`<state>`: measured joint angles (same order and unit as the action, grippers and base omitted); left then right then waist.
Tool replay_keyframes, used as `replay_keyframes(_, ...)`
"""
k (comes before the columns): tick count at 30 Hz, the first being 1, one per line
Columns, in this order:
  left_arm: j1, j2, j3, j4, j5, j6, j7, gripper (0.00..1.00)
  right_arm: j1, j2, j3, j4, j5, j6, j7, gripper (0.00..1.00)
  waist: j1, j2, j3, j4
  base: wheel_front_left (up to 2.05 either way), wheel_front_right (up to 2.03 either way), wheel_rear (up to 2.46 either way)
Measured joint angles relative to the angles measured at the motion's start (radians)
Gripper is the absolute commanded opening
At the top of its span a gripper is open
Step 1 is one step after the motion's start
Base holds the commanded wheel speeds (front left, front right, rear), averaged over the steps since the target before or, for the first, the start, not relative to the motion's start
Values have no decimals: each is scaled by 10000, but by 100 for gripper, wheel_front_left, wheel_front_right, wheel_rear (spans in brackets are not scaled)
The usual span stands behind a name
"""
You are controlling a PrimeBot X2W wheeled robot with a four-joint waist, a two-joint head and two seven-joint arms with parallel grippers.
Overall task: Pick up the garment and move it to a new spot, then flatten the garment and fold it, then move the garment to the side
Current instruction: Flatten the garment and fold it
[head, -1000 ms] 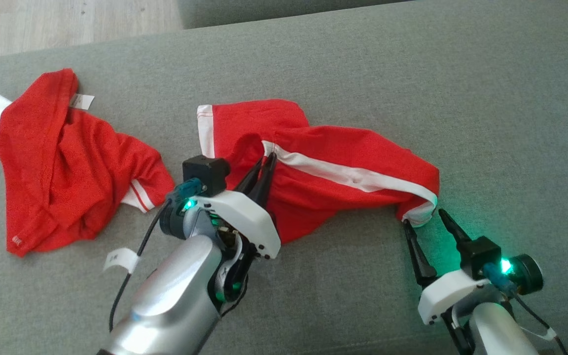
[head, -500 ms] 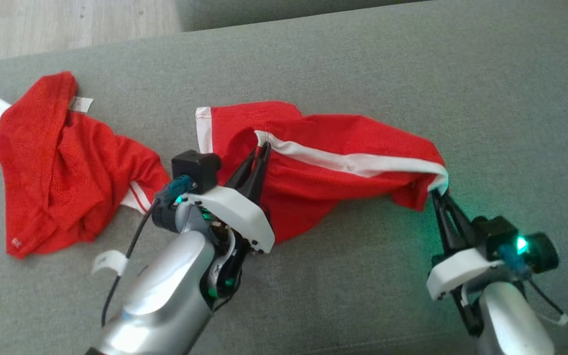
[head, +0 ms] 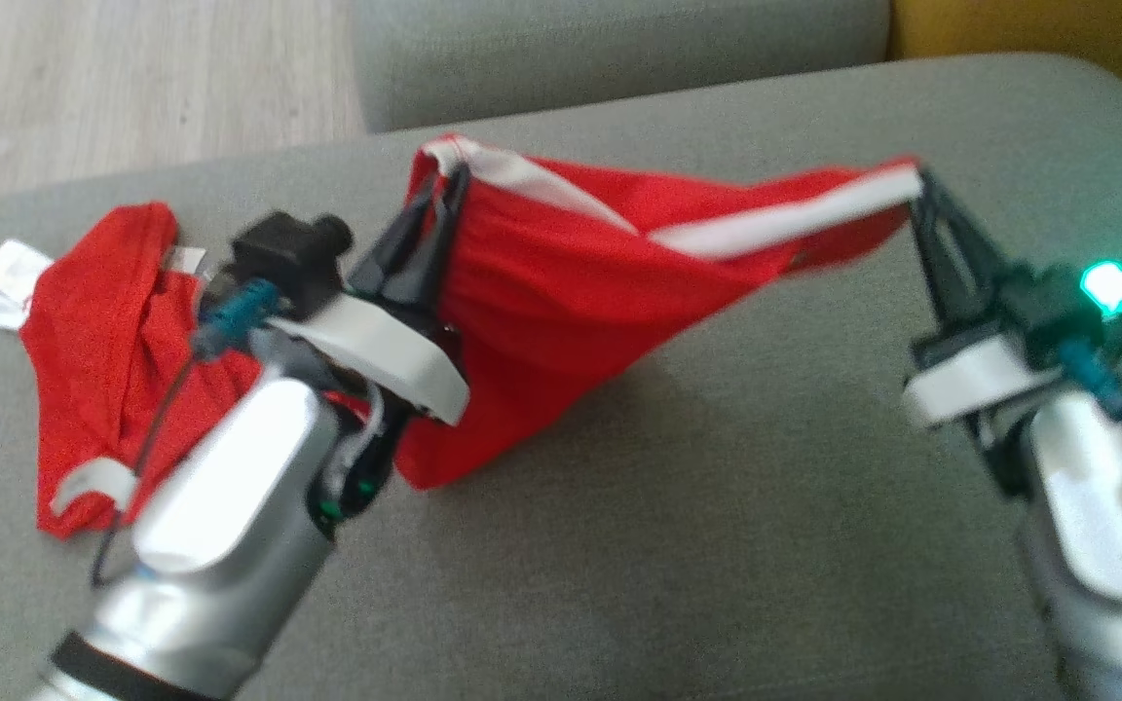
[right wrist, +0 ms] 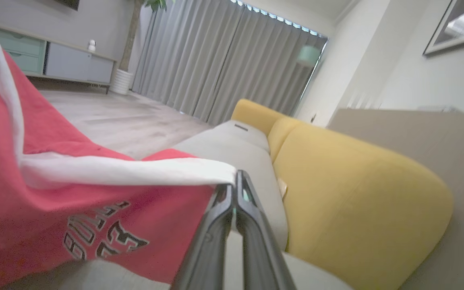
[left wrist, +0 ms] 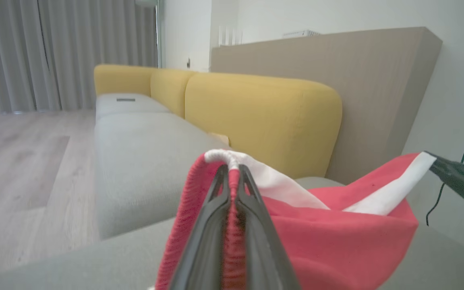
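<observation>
Where the left gripper (head: 448,181) meets the cloth, its two dark fingers are pressed together on the white-banded edge of the red garment (head: 542,302); the left wrist view shows the fabric wrapped over the fingertips and pinched between them (left wrist: 230,171). The right gripper (head: 919,181) is likewise clamped on the far end of the same white band, its jaws closed flat on the trim in the right wrist view (right wrist: 236,179). Between the two grips the band sags in a slack V, and the garment hangs below it as a red triangle, its lowest point beside the left forearm, close to the grey sofa seat (head: 717,506); whether it touches I cannot tell. Printed lettering shows on the cloth (right wrist: 99,237). A second red garment (head: 84,341) lies crumpled on the seat further left.
</observation>
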<state>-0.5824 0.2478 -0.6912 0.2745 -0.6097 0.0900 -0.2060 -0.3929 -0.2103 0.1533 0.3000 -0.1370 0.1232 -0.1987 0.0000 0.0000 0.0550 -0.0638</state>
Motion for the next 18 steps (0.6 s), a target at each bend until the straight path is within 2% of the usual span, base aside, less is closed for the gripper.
replay_keyframes(6,-643,560,268,-82,113,-385,-82,0,-1813,-1206,688,-727,1016,0,802,0,0,0,-581,-167,0,0,0)
replay_keyframes(10,-1067,660,366,-130,199,-560,-178,0,-2754,-1779,917,-1227,1108,0,1381,0,0,0,-841,-263,0,0,0)
replay_keyframes(14,-1147,663,598,-334,199,-550,-336,0,-2783,-2121,911,-1733,1321,0,2142,0,0,0,-1049,-286,0,0,0)
replay_keyframes(18,-696,685,683,-917,157,-445,-357,0,-2052,-2251,796,-2644,1776,0,2986,0,0,0,-1155,-299,0,0,0)
